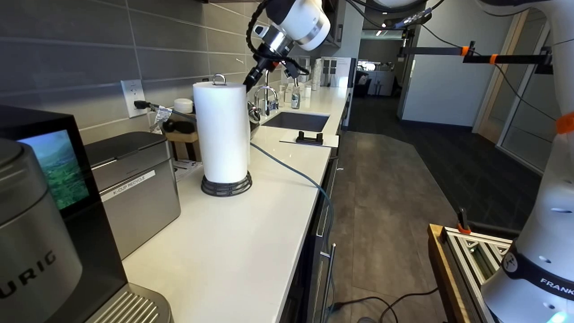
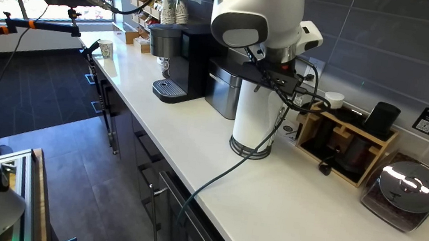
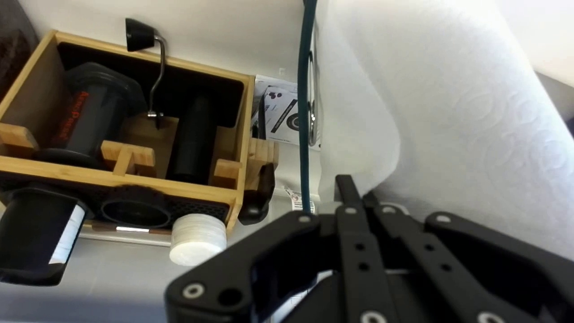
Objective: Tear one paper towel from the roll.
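Note:
The roll [image 1: 223, 132] stands upright on its round black wire base [image 1: 226, 186], a metal loop at its top. It shows in both exterior views, partly behind my wrist here [image 2: 254, 119], and fills the right of the wrist view [image 3: 475, 112]. The loose end of the paper towel [image 3: 358, 139] hangs off the roll's side as a thin flap. My gripper [image 3: 358, 192] is shut, with the flap's upper corner between its fingertips. In an exterior view the gripper [image 1: 249, 84] is beside the roll's upper edge; elsewhere my wrist hides the fingers.
A teal cable [image 3: 304, 112] runs from the wall outlet past the roll and over the counter's front edge. A wooden organizer [image 2: 367, 174] and a glass jar [image 2: 405, 195] stand along the wall. A grey bin [image 1: 143, 193] and coffee machine [image 1: 36, 224] stand on the roll's other side.

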Controlling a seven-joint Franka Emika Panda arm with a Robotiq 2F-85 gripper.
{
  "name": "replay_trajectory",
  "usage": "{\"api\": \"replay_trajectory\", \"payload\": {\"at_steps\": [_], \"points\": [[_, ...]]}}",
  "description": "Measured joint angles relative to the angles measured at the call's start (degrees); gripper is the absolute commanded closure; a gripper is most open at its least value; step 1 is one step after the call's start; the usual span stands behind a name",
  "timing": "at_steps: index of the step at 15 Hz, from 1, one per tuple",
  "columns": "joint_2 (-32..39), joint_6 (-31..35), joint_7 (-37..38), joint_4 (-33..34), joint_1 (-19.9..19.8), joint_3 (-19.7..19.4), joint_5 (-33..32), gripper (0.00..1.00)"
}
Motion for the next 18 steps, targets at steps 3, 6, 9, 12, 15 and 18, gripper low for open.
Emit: {"api": "replay_trajectory", "payload": {"at_steps": [3, 6, 9, 12, 15, 18], "points": [[-3.14, -0.02, 2.43, -3.69, 0.22, 0.11, -2.79, 1.00], [-7.47, -0.07, 5.16, -8.65, 0.39, 0.10, -5.81, 1.00], [-11.31, -1.53, 9.11, -12.66, 0.95, 0.03, -7.77, 1.00], [-14.29, -5.98, 11.57, -15.11, 1.57, -0.06, -9.00, 1.00], [-16.43, -12.13, 13.42, -16.21, 2.49, -0.12, -9.49, 1.00], [-17.43, -17.57, 14.04, -16.25, 3.59, -0.12, -9.34, 1.00]]}}
